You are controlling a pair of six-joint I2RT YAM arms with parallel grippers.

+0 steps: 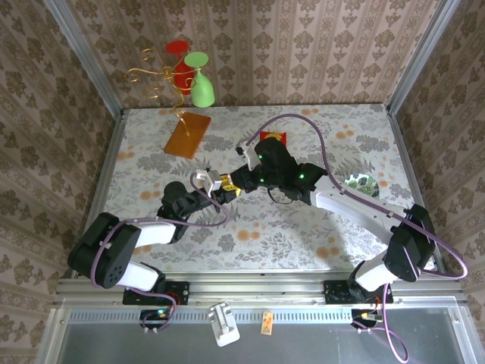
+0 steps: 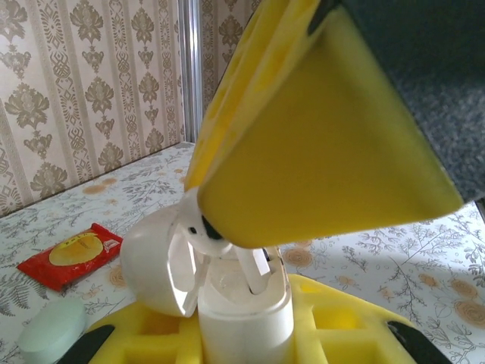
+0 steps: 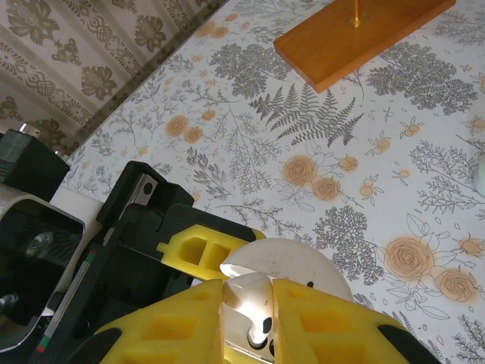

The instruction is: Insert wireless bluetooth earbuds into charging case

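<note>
Gloss on the earbud [image 3: 256, 302] marks it as hard, smooth plastic, so judge it light, slippery and easy to flick out of a pinch. Your right gripper [image 3: 248, 292] has its yellow foam pads pressed onto the bulb from both sides. That looks like the best place to hold it, since the stem stays free to lead the way in. The stem appears to reach just into a socket of the case [image 2: 246, 318], a rounded white shell with its domed lid [image 2: 155, 262] swung open to one side. Your left gripper [image 2: 246, 337] is clamped on the case body, near the middle of the table [image 3: 364, 189]. The shell is rigid but smooth, so it may swivel if you push off-axis; press gently along the socket. The table has a flowered cover. Behind and to the right of the case lie a flat red packet [image 2: 68, 254] and a pale green pebble [image 2: 51, 330], and an orange wooden board [image 3: 356, 38] sits farther off.
</note>
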